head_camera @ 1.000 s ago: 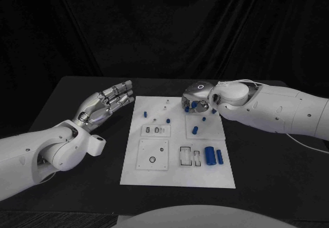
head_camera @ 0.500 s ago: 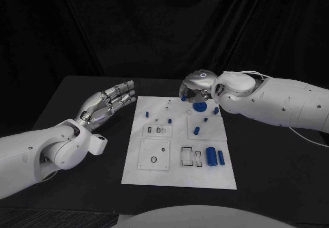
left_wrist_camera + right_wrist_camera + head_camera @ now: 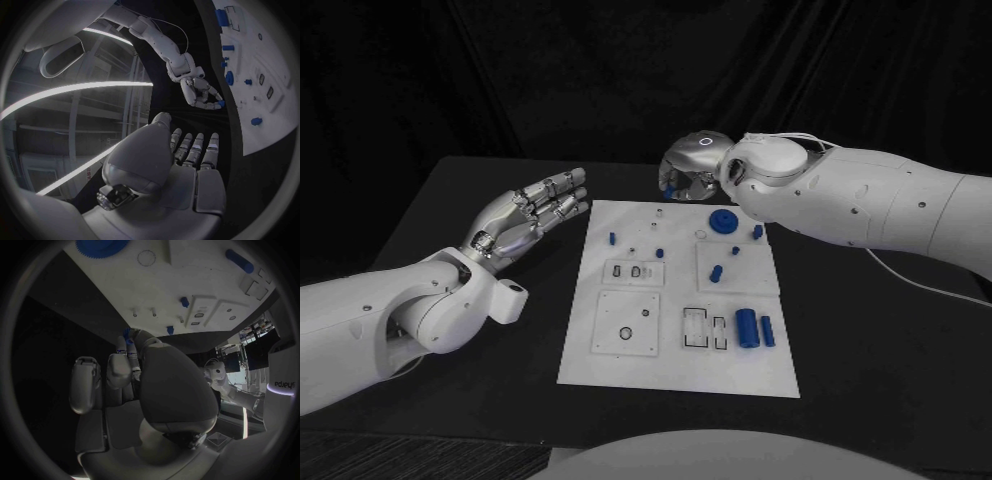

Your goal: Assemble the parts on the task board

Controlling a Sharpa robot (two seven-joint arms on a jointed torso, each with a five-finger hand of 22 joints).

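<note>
The white task board (image 3: 675,370) lies in the middle of the black table. My right hand (image 3: 692,165) hovers over its far edge and pinches a small blue part (image 3: 676,186) at its fingertips; the same part (image 3: 127,335) shows in the right wrist view. My left hand (image 3: 524,220) is open, palm toward the board with fingers straight, just left of the board's far corner. A blue gear (image 3: 723,222) lies flat on the board, below the right hand. In the left wrist view, the right hand (image 3: 200,92) holds the blue part (image 3: 220,103) off the board's edge.
Small blue pegs (image 3: 607,239) stand on the board's far half. Two blue cylinders (image 3: 746,326) lie side by side near its right edge, beside rectangular slots. A round hole (image 3: 626,334) sits in the near left square. Black table surrounds the board.
My right hand has risen from the board and drawn back toward its far edge, uncovering the blue gear. The left hand has not moved.
</note>
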